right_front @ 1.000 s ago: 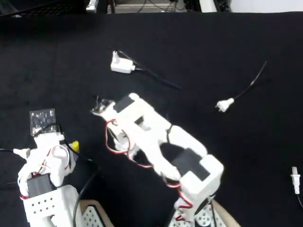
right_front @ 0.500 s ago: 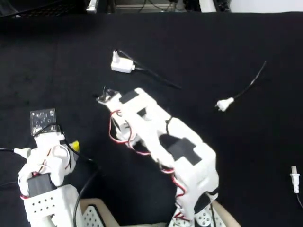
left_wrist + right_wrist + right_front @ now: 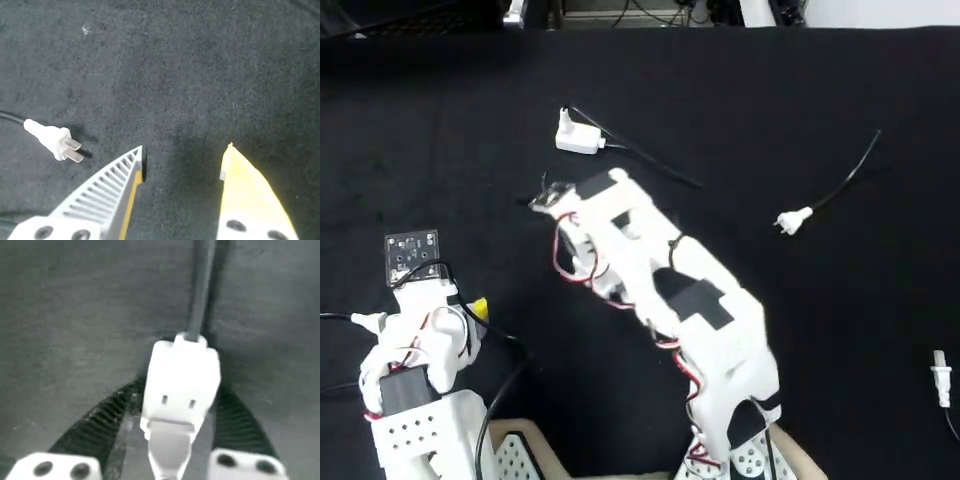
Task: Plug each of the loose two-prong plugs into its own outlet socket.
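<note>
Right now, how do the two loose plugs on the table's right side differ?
The mid-table plug lies slanted, prongs aimed leftward; the edge plug lies straight, prongs aimed away from the robot. The mid-table plug sits farther out, its cord curving toward the far right; the edge plug sits nearer the robot, at the view's edge. Both are white, two-prong and unplugged.

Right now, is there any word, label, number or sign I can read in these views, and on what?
None can be read.
The small square board by the left arm carries light marks, too small to read.
The white outlet socket shows two slots, no print.
</note>
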`<state>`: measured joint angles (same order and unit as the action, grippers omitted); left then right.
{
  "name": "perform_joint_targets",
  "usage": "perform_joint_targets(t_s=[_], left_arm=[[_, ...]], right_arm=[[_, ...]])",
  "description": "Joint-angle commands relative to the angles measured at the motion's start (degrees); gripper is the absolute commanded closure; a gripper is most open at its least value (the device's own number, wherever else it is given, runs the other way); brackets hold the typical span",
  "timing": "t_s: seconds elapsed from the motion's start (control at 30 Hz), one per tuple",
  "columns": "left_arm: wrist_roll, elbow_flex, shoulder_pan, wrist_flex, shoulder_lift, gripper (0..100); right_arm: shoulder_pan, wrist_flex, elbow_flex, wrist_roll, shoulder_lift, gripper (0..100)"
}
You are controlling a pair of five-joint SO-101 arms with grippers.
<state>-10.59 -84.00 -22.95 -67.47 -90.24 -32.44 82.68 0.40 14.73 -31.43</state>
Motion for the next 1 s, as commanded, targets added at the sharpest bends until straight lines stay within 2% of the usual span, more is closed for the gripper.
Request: perform_joint_targets(t_s=[0.0, 0.17, 0.3, 0.47, 0.57, 0.83, 0.97], left_arm=[[-0.4, 0.5, 0.7, -0.7, -0.4, 74], [-0.4, 0.5, 0.7, -0.7, -0.4, 74], [-0.4, 0.5, 0.7, -0.7, -0.4, 74], [-0.4, 0.5, 0.7, -0.7, -0.4, 74], [-0.4, 0.5, 0.7, -0.7, -0.4, 74], [-0.4, 0.5, 0.8, -0.7, -0.4, 74], [-0.5, 0.5, 0.8, -0.7, -0.4, 74]], right_arm=[[0.1, 0.2, -1.0, 0.6, -1.5, 88.3], [-3.5, 0.4, -1.0, 0.5, -1.5, 92.1], [-6.3, 0.3, -1.1, 0.5, -1.4, 98.8], [-6.5, 0.3, -5.5, 0.4, -1.5, 98.5], [-5.5, 2.0, -11.7, 0.4, -1.4, 98.5], [-5.3, 16.8, -39.4, 0.9, -4.3, 98.5], [-5.2, 18.0, -51.3, 0.9, -5.6, 98.5]])
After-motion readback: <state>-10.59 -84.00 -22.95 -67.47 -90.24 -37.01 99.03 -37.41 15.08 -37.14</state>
